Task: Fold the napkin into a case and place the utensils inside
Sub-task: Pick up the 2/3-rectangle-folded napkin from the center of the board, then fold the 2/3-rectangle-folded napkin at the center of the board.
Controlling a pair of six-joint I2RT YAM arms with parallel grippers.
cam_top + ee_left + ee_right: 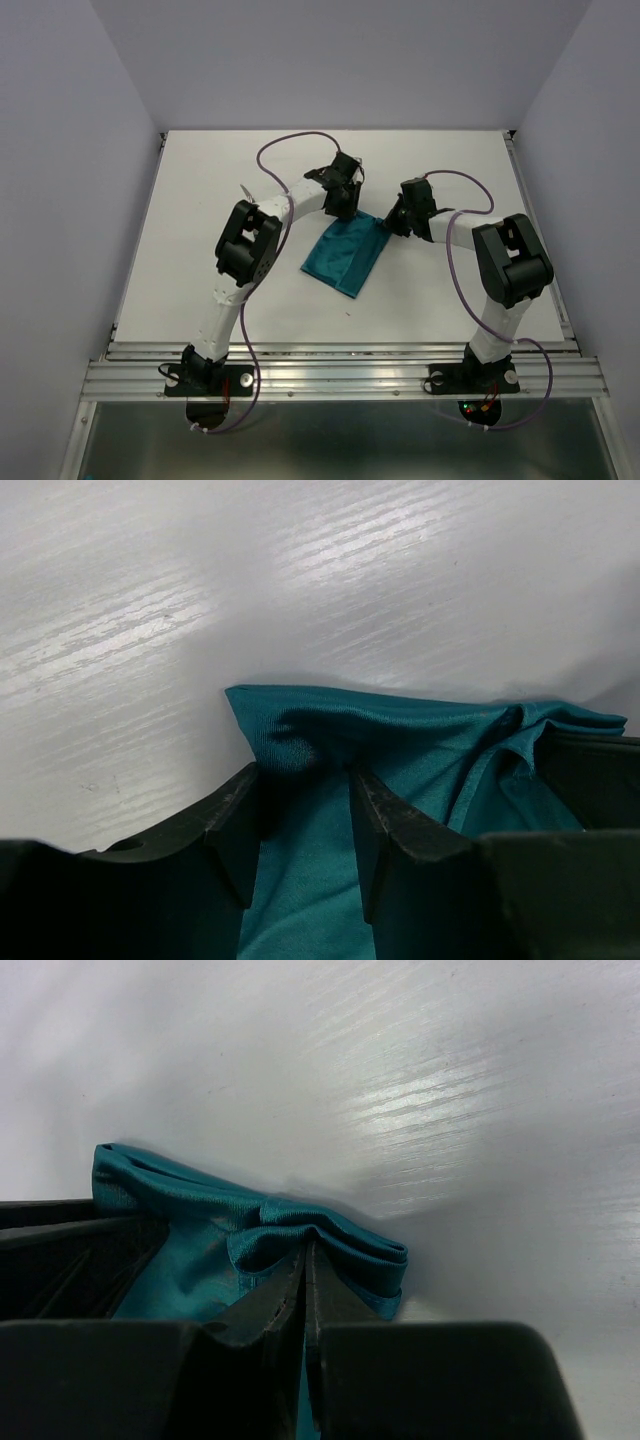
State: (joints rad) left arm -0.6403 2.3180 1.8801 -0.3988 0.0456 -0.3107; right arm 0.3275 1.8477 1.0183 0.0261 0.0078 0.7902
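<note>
The right jaws are clamped on a fold of the napkin (346, 256); the left jaws stand apart astride its edge. If the left jaws close on one layer only, the fold could slip loose.

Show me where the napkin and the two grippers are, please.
napkin (345, 255), top view, middle of the cloth.
left gripper (305, 815), left wrist view, the gap between its fingertips.
right gripper (305, 1270), right wrist view, where its fingertips pinch the napkin.
</note>
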